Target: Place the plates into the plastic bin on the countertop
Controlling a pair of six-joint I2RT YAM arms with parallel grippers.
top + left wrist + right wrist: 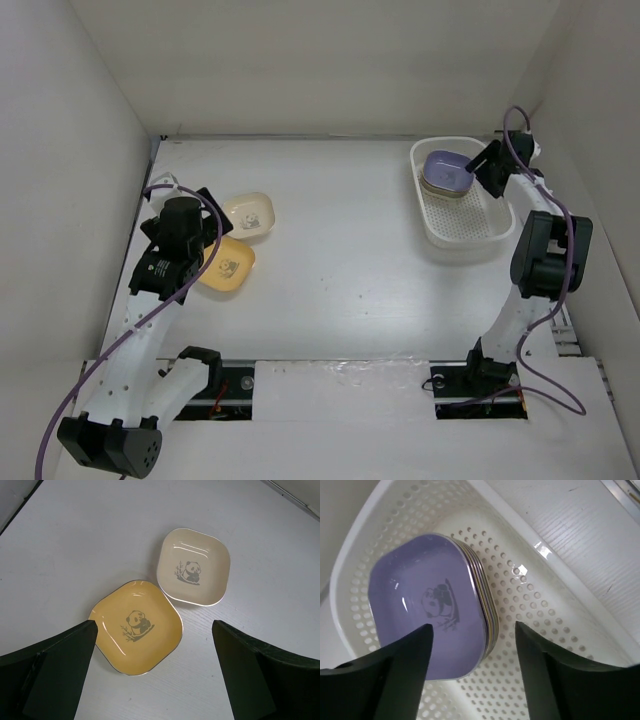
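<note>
We count two plates out on the countertop [340,260], both on the left side, and one stack in the plastic bin [520,555] on the right; the left gripper [153,626] hangs above the pair with its jaws spread as wide as they go and nothing between them. The yellow plate [136,627] lies nearer to the arm bases, face up, with one panda picture at its centre; just beyond it sits the cream plate [194,566], also face up with one panda, the two corners close together, though we cannot tell whether they touch. Farther back and to the right stands the one white perforated bin; its nearer half holds nothing, and the stack sits in its far end. A purple plate [425,605] tops that stack; the rims of several more show beneath it, but we cannot count them exactly. The right gripper [472,628] is poised over the stack's edge, its two fingers parted and gripping nothing; one finger overlaps the purple plate, the other stands over the bin floor beside the stack.
</note>
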